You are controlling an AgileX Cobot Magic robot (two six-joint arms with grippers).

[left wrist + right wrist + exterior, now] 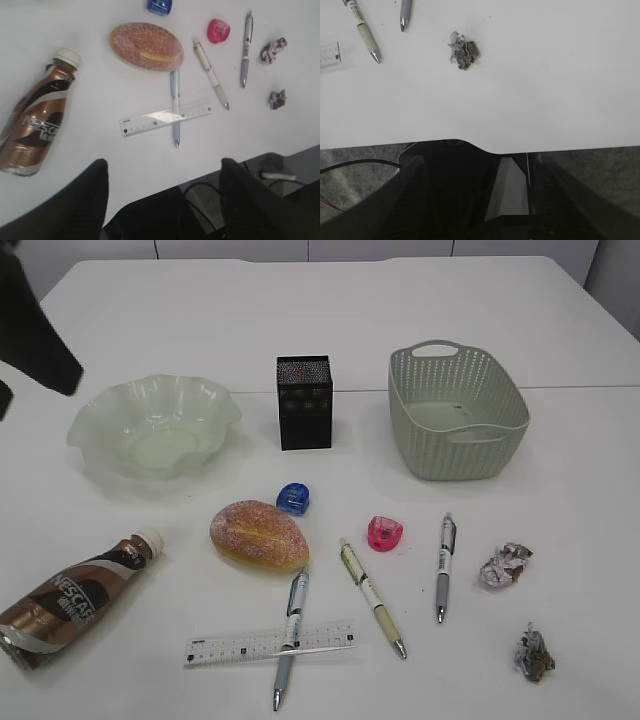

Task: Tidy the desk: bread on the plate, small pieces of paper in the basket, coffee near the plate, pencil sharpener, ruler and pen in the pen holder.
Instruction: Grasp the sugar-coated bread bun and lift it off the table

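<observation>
The bread (259,534) lies mid-table, with a blue sharpener (293,499) and a pink sharpener (385,532) beside it. The ruler (268,644) lies on one of three pens (290,635). The coffee bottle (75,598) lies on its side at the front left. Two paper balls (505,565) (534,653) are at the front right. The glass plate (100,410), black pen holder (304,402) and basket (470,455) stand behind. My left gripper (163,161) is open and empty over the table's left side. My right gripper (480,160) is open and empty, near a paper ball (463,50).
Part of the left arm (35,330) shows dark at the upper left of the exterior view. The other two pens (372,597) (444,566) lie between the bread and the paper balls. Cables and floor show below the table's front edge (470,142).
</observation>
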